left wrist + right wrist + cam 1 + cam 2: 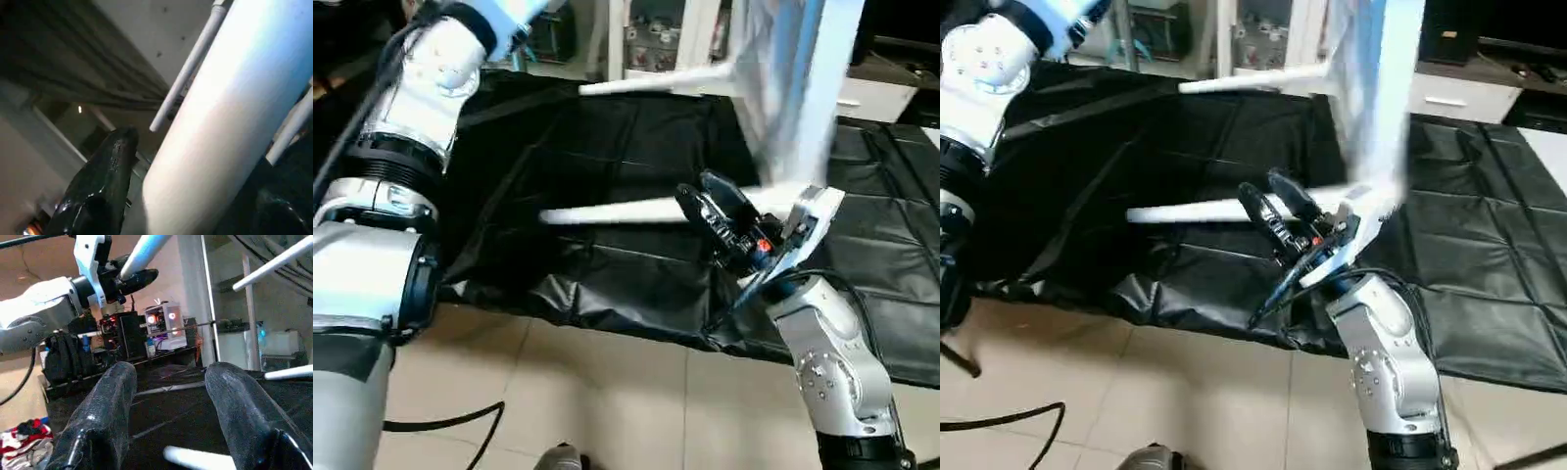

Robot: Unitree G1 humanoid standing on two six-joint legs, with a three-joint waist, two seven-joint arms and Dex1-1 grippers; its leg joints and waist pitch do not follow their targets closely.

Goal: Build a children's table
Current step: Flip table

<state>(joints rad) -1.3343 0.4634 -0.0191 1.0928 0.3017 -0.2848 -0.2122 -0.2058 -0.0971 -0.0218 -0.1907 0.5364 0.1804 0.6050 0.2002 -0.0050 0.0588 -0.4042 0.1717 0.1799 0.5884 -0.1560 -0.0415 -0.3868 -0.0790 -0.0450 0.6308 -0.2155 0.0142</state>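
Clearly, the children's table (793,98) is hanging in the air above the black sheet (607,147) that is covering the work table, and it is being kept up from above. Its white slab is rising just behind the right gripper (1278,211), and two of its tube legs are sticking out sideways from it: the lower leg (617,211) is passing just beside and behind the right jaws, and the upper leg (656,84) is hanging higher, well apart from them. The right jaws are standing apart at a middle width and are holding nothing. The left gripper (128,278), seen in the right wrist view, is closing its jaws around a white tube leg (144,249). The left wrist view is showing that leg lying between one black finger (105,171) and the other. I am judging that the table is light and stiff, being hollow plastic, but smooth and slippery, and long enough to swing easily. A leg is giving a good hold near its socket, where it is turning least. The thin slab edge is looking like a poorer place to take it.
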